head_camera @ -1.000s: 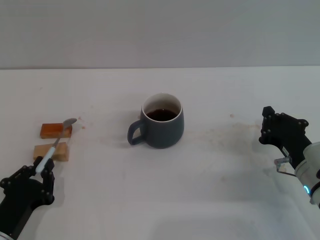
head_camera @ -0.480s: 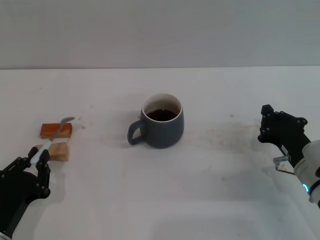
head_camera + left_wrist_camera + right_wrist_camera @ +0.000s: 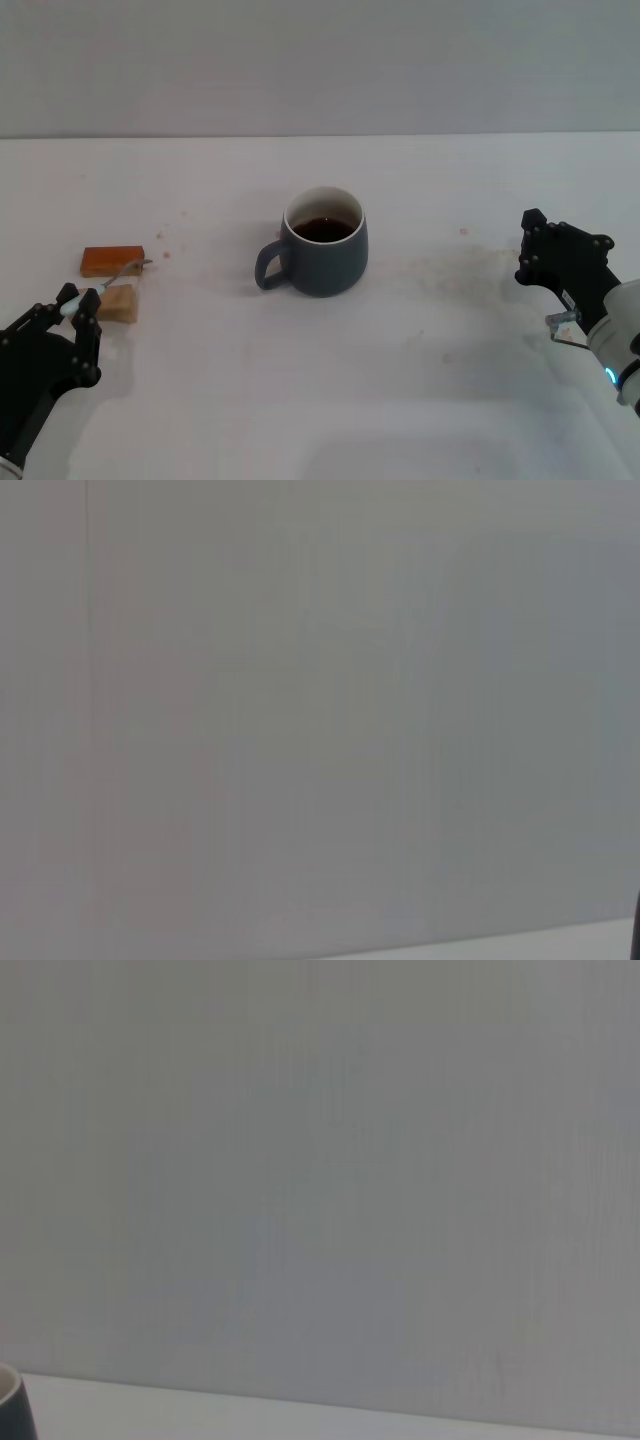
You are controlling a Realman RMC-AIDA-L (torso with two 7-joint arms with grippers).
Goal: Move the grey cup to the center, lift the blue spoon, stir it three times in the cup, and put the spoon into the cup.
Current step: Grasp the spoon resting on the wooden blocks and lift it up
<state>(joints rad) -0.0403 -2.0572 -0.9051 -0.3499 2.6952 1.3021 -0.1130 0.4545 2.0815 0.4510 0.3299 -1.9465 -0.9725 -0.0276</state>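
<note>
My left gripper (image 3: 78,308), low at the table's near left edge, is clenched on the pale-blue handle of the small blue spoon (image 3: 100,289) with its grey metal bowl. Over the last second the spoon has been lifted and tipped bowl-down: its bowl, which lay past the far orange-brown wooden block (image 3: 112,260), now hangs over that block's right end, pointing away from my fingers. So the lift is under way, and the carry to the cup comes next.

The rounded slate-grey ceramic cup (image 3: 323,253) with dark liquid already stands near the middle of the white table (image 3: 420,400), handle toward my left, unmoved.

The paler wooden block (image 3: 118,303) sits just beside my gripper, under the spoon; I judge it could be nudged. Between spoon and cup nothing stands. My right gripper (image 3: 560,258) waits at the right, well apart; it is shut on nothing.
</note>
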